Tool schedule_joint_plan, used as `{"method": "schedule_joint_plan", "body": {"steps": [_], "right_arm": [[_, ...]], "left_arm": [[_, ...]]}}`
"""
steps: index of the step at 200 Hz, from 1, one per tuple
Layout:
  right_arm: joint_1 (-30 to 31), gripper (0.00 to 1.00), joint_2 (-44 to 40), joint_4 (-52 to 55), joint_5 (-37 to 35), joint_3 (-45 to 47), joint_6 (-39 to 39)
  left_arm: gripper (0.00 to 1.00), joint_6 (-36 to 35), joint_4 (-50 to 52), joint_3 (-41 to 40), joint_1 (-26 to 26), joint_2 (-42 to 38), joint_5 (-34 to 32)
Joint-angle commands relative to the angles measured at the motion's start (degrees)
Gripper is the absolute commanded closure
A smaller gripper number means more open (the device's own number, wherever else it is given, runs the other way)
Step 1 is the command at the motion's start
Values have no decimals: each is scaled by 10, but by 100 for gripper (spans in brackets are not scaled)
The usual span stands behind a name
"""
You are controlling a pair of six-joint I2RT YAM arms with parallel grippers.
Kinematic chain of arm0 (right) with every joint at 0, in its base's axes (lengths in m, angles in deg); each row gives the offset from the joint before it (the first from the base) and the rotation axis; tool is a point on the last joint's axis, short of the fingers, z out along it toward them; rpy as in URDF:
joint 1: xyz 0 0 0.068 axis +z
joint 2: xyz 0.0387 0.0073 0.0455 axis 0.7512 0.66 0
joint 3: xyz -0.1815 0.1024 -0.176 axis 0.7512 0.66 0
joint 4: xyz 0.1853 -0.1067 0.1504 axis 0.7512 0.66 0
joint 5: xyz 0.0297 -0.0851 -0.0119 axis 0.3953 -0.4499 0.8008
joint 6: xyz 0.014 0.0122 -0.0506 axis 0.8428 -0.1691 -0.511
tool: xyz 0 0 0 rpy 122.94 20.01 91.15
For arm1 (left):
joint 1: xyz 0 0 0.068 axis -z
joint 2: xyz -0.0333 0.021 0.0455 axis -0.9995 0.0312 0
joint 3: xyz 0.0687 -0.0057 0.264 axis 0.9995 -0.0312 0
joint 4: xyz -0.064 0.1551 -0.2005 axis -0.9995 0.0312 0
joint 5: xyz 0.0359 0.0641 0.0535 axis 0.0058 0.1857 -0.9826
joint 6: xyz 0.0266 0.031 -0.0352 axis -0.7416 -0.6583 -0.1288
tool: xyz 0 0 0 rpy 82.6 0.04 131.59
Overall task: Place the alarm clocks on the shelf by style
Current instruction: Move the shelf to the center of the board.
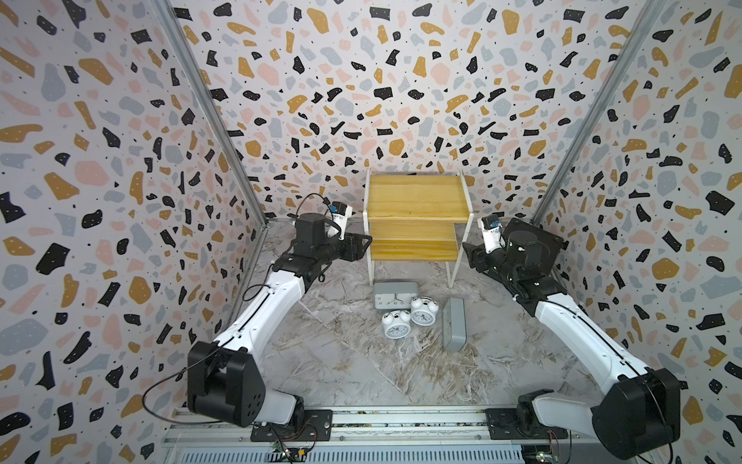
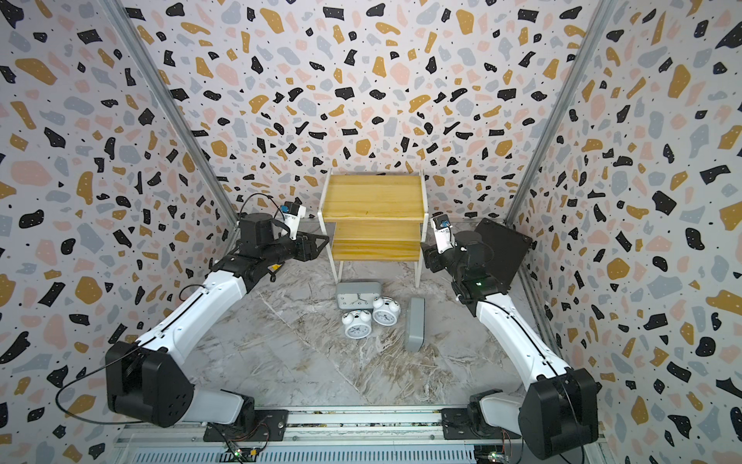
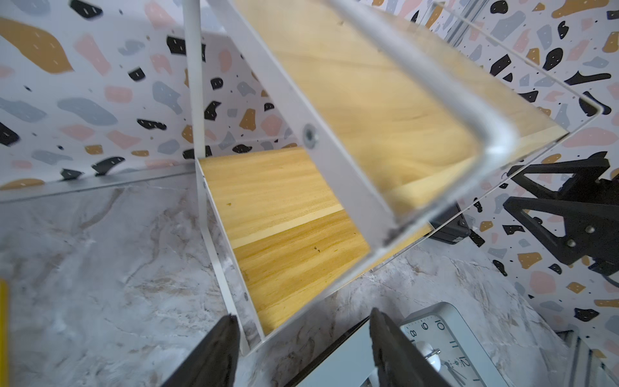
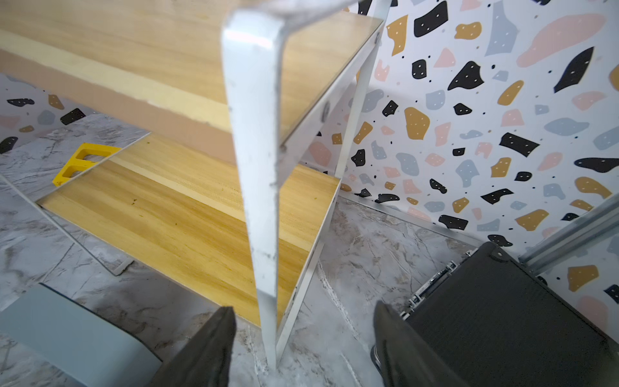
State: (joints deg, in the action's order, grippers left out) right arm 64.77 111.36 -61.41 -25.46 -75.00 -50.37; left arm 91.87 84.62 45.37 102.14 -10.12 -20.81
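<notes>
The shelf stands at the back with both wooden boards bare. In front of it on the floor lie the alarm clocks: a grey rectangular one standing upright, two round white twin-bell ones, and a second grey one with its dial turned away. My left gripper hangs open and holds nothing at the shelf's left side. My right gripper is open at the right side, the shelf's front leg between its fingers, untouched.
A black square box leans in the back right corner, close behind my right arm. A yellow plastic piece lies on the floor to the left of the shelf. Patterned walls close in on three sides.
</notes>
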Motion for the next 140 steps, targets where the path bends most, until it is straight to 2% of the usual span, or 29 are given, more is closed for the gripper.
{"method": "schedule_joint_plan", "body": {"steps": [1,40,75,103,140], "right_arm": [[-1,23,-47,23,4,12,-6],[-1,19,-111,23,26,65,43],[-1,19,-166,2,25,130,83],[-1,19,-200,-11,25,169,95],[-1,19,-232,-13,28,200,93]], "left_arm": [[34,-59,0,-30,-2,-53,-28],[32,-161,17,-103,-2,-122,-5],[32,-285,53,-154,-2,-156,79],[31,-400,120,-163,-2,-142,142],[31,-484,152,-160,-2,-94,182]]}}
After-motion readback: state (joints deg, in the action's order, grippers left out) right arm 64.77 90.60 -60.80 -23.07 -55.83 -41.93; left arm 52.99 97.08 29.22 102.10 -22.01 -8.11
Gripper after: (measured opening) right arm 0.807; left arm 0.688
